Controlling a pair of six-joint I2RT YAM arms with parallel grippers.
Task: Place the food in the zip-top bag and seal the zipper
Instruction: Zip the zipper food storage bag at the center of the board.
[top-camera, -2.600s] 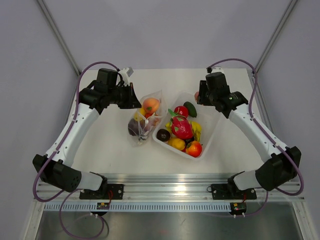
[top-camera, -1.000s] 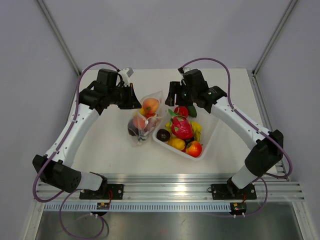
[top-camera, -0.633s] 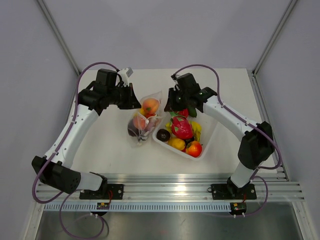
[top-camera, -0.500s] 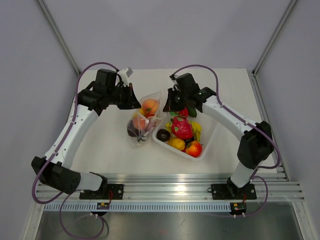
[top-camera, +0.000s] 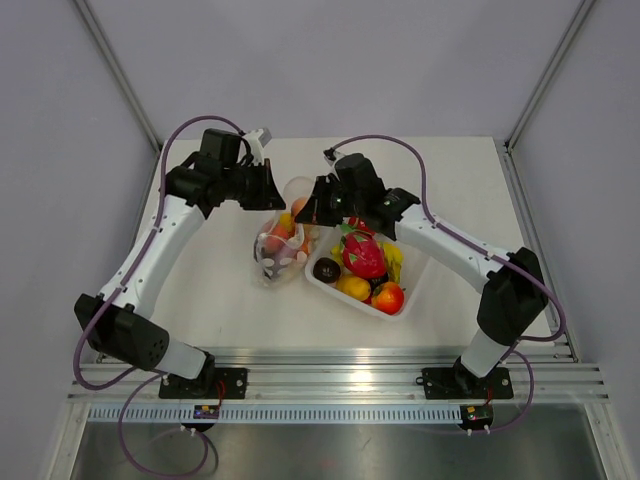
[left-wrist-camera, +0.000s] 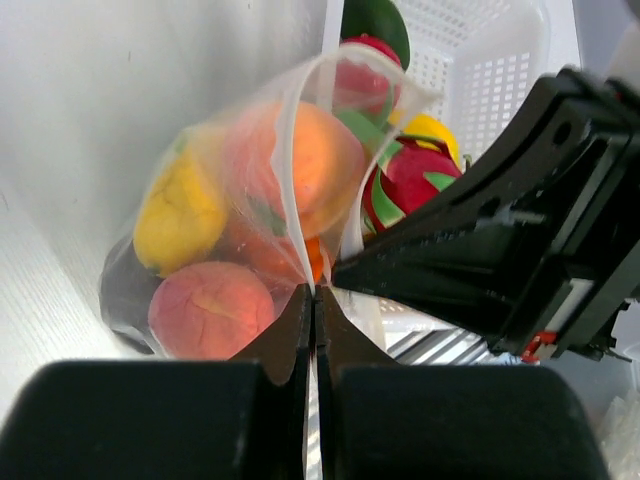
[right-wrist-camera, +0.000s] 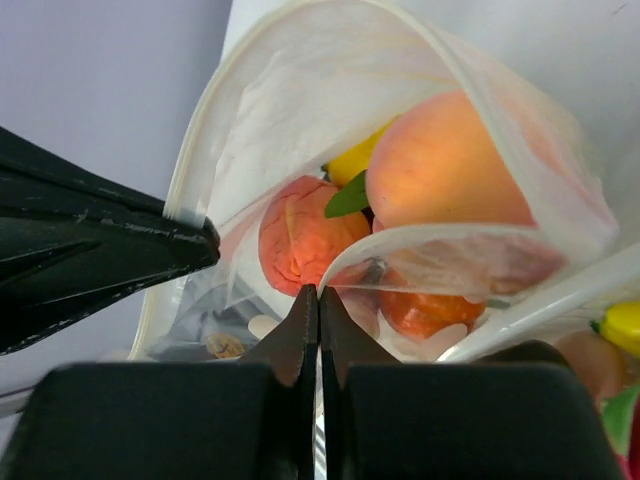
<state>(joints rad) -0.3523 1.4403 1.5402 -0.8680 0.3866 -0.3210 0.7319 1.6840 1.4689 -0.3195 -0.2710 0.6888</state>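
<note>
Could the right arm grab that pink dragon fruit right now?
Probably not yet: the right gripper is shut on the rim of the zip-top bag. Nothing covers the dragon fruit, though.

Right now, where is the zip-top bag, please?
In the top view the zip-top bag sits left of the white tray, its mouth pinched by the left gripper and right gripper.

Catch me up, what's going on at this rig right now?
Both arms are holding the zip-top bag by its mouth. The left gripper is pinched shut on one side of the rim and the right gripper on the opposite side. The mouth gapes open, so the zipper is not sealed. Several toy fruits are already in the bag, including an orange peach. The dragon fruit and other pieces sit in the white tray beside it.
</note>
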